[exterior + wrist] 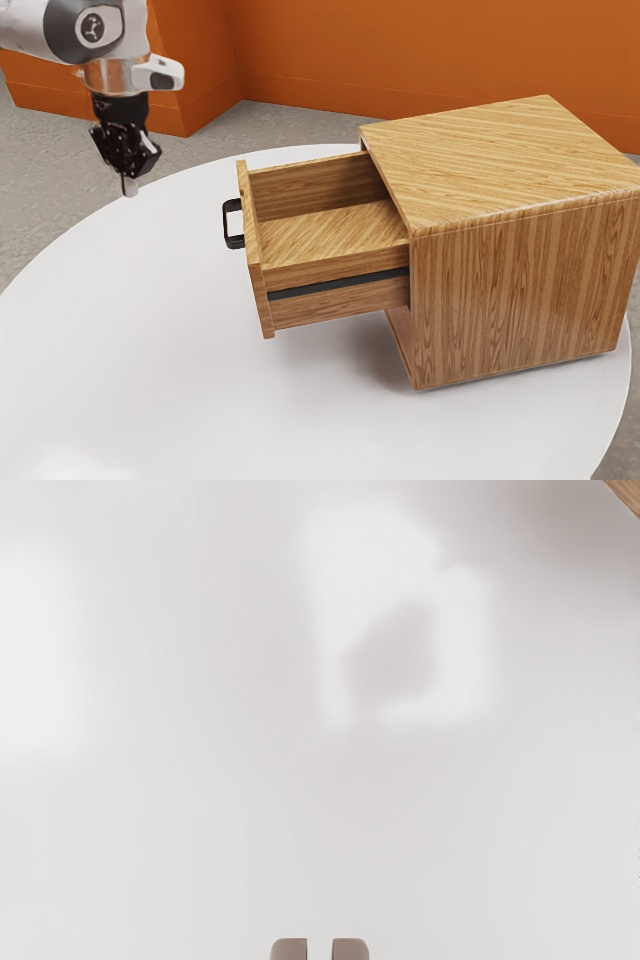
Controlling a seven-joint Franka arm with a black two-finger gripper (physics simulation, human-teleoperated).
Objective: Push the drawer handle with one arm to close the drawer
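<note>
Handle: a black bar handle [228, 225] on the outer face of the drawer front, toward the exterior view's left, with neither finger touching it.
Drawer: the wooden drawer [252, 265] stands well out of its housing, clearly open, with its bare wooden bottom showing and a dark strip [340, 283] running along its outer side.
Cabinet: the boxy wood-grain cabinet [525, 285] sits upright on the desk, the drawer jutting from it toward the exterior view's left.
Gripper: the black gripper [129, 187] points downward, well apart from the handle on the exterior view's left and touching neither drawer nor cabinet.
Fingers: the fingers [289, 949] are released, holding nothing, though drawn near each other with a narrow gap between them.
Arm: the white and grey arm [30, 26] enters from the exterior view's upper left.
Desk: a white, rounded desk [180, 370] bears the cabinet; in the wrist view bright patches and a soft grey shadow [395, 660] lie on it.
Wood edge: a small piece of wood [628, 492] shows in the wrist view; whether drawer or cabinet, I cannot tell.
Room: beyond the desk are a grey floor [40, 165] and an orange wall [380, 65].
</note>
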